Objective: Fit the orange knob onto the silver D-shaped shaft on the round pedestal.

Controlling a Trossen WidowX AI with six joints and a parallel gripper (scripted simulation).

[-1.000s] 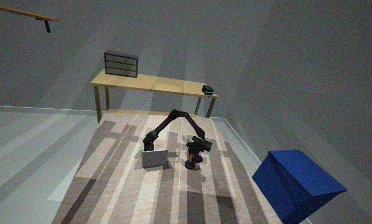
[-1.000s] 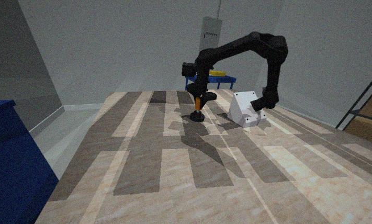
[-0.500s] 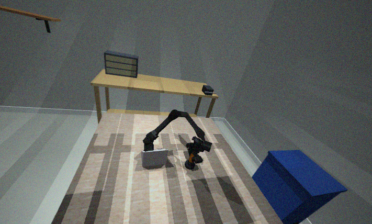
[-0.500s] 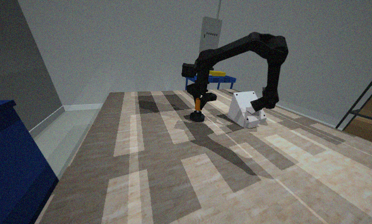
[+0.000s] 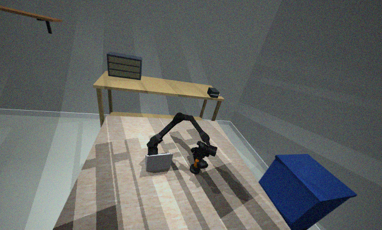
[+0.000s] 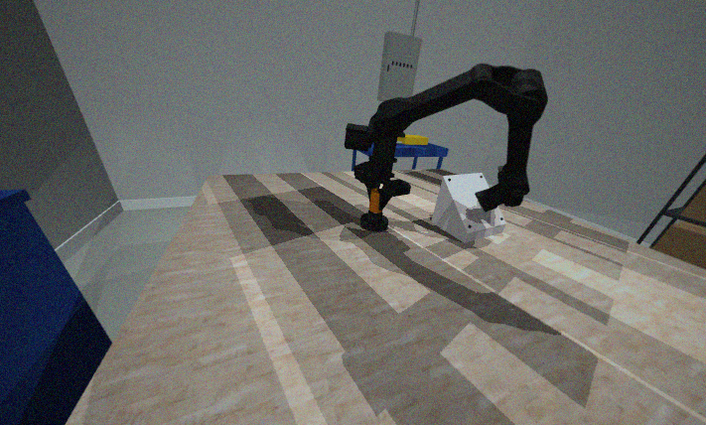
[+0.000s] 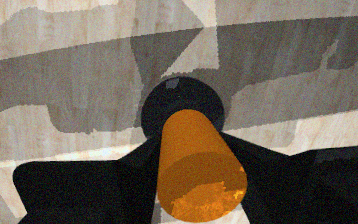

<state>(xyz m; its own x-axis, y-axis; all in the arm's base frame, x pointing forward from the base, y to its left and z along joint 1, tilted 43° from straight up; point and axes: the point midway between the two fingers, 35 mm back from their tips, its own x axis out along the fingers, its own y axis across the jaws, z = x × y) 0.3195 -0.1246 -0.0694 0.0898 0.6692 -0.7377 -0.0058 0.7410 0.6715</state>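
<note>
Where the pedestal [image 5: 194, 169] [image 6: 373, 222] [image 7: 156, 107] rises, knob [image 5: 196, 163] [image 6: 374, 202] [image 7: 200, 165] between the part-open hand's [image 5: 198, 160] [image 6: 378, 196] [image 7: 202, 172] gripping fingers.

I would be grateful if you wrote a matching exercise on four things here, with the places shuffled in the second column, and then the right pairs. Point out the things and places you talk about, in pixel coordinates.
Things:
1. Orange knob [image 5: 196, 163] [image 6: 374, 202] [image 7: 195, 155]
2. Round pedestal [image 5: 194, 169] [image 6: 373, 221] [image 7: 180, 95]
3. Yellow item [image 6: 414, 139]
4. Small black box [image 5: 213, 92]

Places:
A. On the blue table [image 6: 421, 149] in the background
B. Between the gripper's [image 5: 199, 163] [image 6: 375, 196] [image 7: 200, 175] fingers
C. At one end of the wooden bench [image 5: 163, 87]
D. On the tabletop, under the gripper

Right pairs: 1-B, 2-D, 3-A, 4-C
</note>
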